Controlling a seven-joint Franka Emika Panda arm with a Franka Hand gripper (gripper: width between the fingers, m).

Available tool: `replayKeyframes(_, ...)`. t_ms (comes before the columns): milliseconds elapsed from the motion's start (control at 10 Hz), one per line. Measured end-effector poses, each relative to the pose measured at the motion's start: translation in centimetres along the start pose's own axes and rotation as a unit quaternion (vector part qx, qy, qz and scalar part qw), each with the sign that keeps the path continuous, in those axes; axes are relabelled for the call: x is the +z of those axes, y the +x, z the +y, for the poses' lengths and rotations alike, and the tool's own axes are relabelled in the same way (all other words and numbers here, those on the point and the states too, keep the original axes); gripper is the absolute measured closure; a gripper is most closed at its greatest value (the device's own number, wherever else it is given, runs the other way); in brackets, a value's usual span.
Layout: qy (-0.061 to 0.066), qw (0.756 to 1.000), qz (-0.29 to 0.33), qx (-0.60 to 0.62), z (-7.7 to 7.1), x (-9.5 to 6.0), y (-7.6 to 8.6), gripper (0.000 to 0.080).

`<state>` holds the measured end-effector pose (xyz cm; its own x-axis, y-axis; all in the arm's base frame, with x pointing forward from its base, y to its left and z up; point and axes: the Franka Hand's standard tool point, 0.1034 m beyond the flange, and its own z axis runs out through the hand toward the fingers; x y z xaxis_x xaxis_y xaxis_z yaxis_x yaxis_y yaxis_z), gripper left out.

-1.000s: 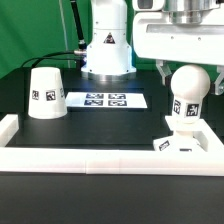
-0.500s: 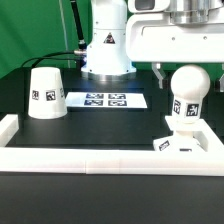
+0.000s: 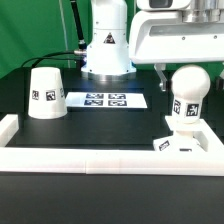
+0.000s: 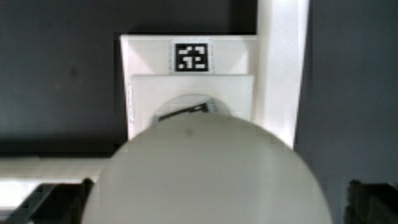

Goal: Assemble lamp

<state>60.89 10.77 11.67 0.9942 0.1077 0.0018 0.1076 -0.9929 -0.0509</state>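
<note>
**A:** So, how does the gripper (image 3: pixel 187 78) stand?

**B:** It is open. Its two dark fingers (image 3: pixel 160 72) are spread wide, one on each side of the ball bulb (image 3: pixel 188 92), and they seem not to touch the ball.

**A:** Does the wrist view agree?

**B:** Yes. The bulb (image 4: pixel 214 170) fills the middle there, and the fingertips (image 4: pixel 50 203) sit at its two sides.

**A:** Where is the bulb exactly?

**B:** It is between the fingers and upright, with its neck going down onto the square base block (image 3: pixel 185 143). If the neck is fully seated, I cannot tell. The base lies flat on the bench (image 3: pixel 100 128), directly below the gripper. In the wrist view, a tag (image 4: pixel 192 57) shows on top of the base (image 4: pixel 151 100).

**A:** And farther away?

**B:** The white border rail (image 3: pixel 100 160) runs just beside the base. To the exterior view's left of the gripper lies the marker board (image 3: pixel 105 100). Past it, well apart from the gripper, the cone shade (image 3: pixel 45 93) stands on its wide end.
</note>
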Motion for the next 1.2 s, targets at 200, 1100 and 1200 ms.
replayKeyframes(200, -0.005, 0.995, 0.0, -0.096, -0.02, -0.01, 0.02, 0.01)
replayKeyframes(1100, -0.005, 0.977, -0.001, -0.215, 0.14, -0.01, 0.01, 0.0222)
replayKeyframes(1200, -0.005, 0.979, -0.001, -0.202, 0.15, -0.01, 0.01, 0.0222)
